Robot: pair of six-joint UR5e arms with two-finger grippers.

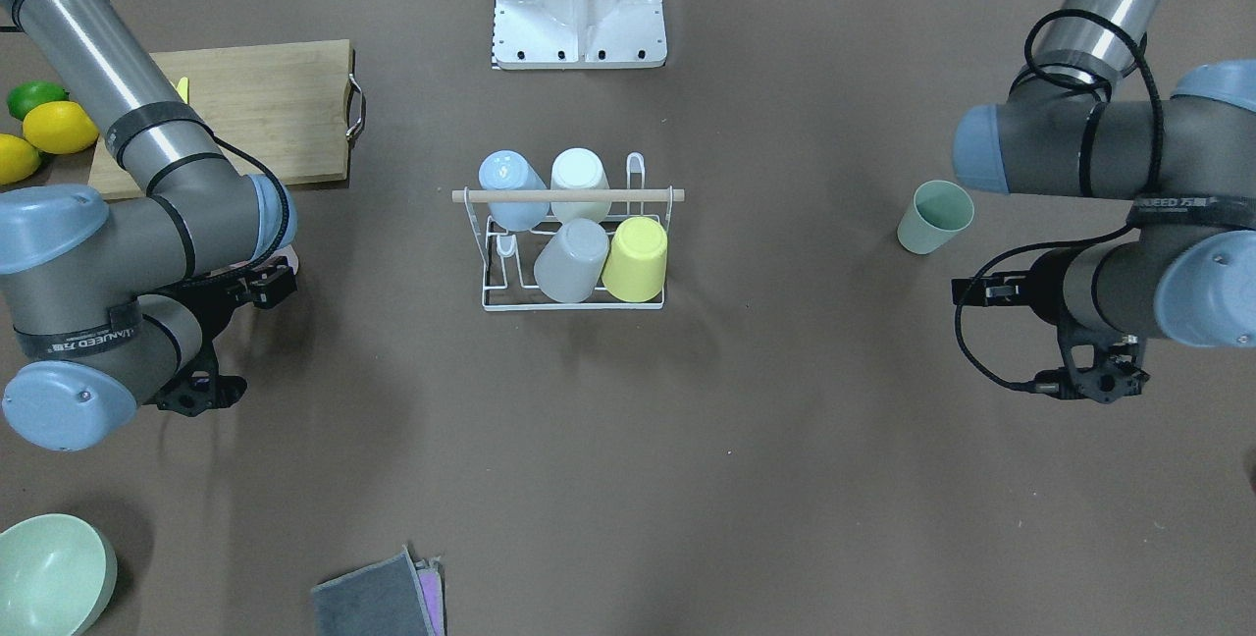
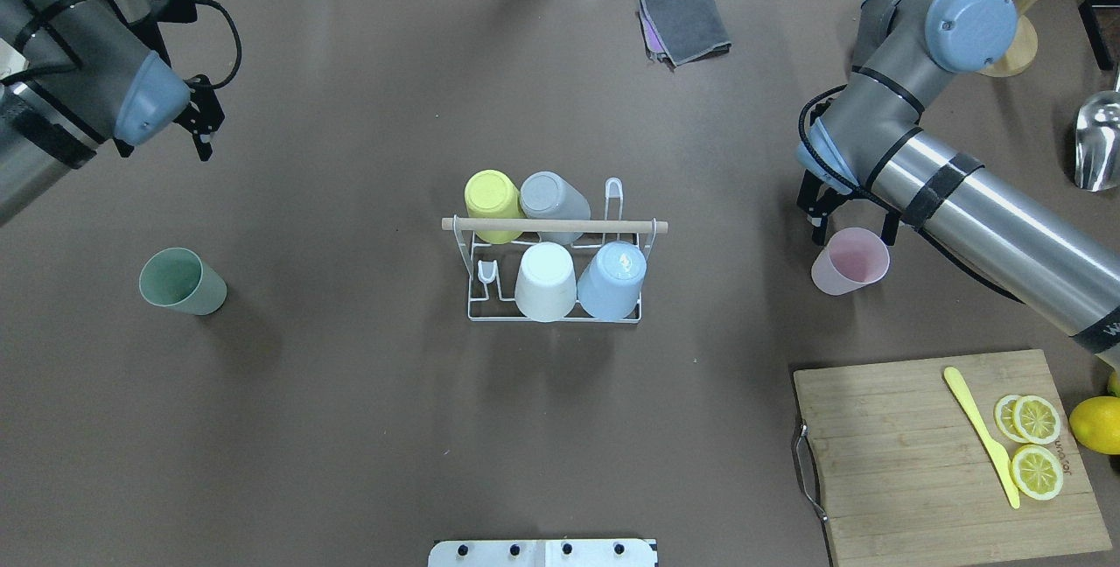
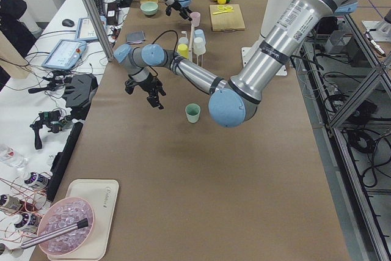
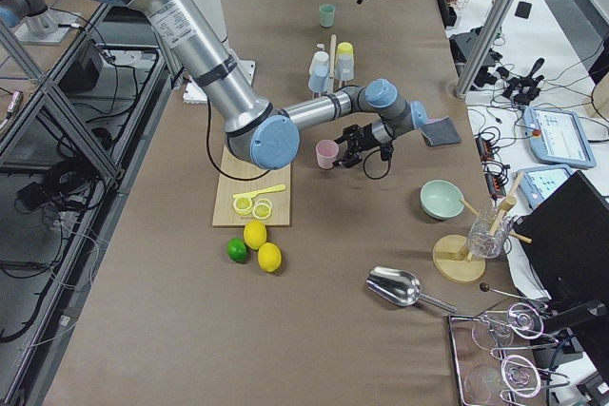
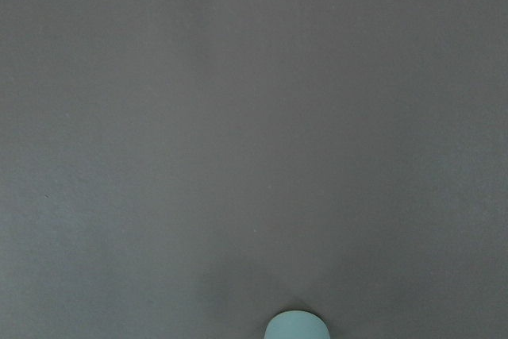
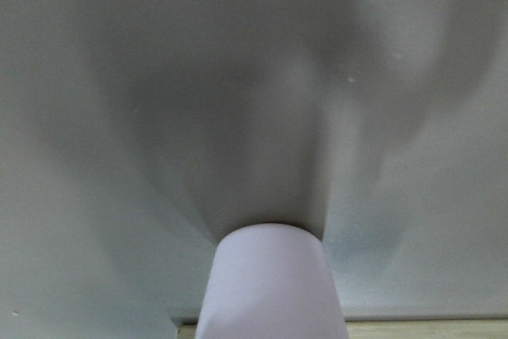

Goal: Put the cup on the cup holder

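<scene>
The cup holder [image 2: 555, 226], a white wire rack with a wooden rod handle, stands mid-table. It carries yellow [image 2: 492, 199], grey [image 2: 553, 199], white [image 2: 545, 280] and blue [image 2: 612, 278] cups upside down on its prongs. A pink cup [image 2: 847, 262] stands upright to its right. My right gripper [image 2: 853, 230] is just beyond it, jaws wide. The pink cup fills the bottom of the right wrist view [image 6: 271, 283]. A green cup [image 2: 182, 281] stands upright at the left. My left gripper [image 2: 203, 116] hangs open and empty beyond it.
A wooden cutting board [image 2: 901, 462] with lemon slices [image 2: 1036, 444] and a yellow knife [image 2: 980, 431] lies at the near right. A folded grey cloth [image 2: 687, 24] lies at the far edge. A metal scoop [image 2: 1098, 143] is at the right edge. A green bowl [image 1: 49, 572] sits far right.
</scene>
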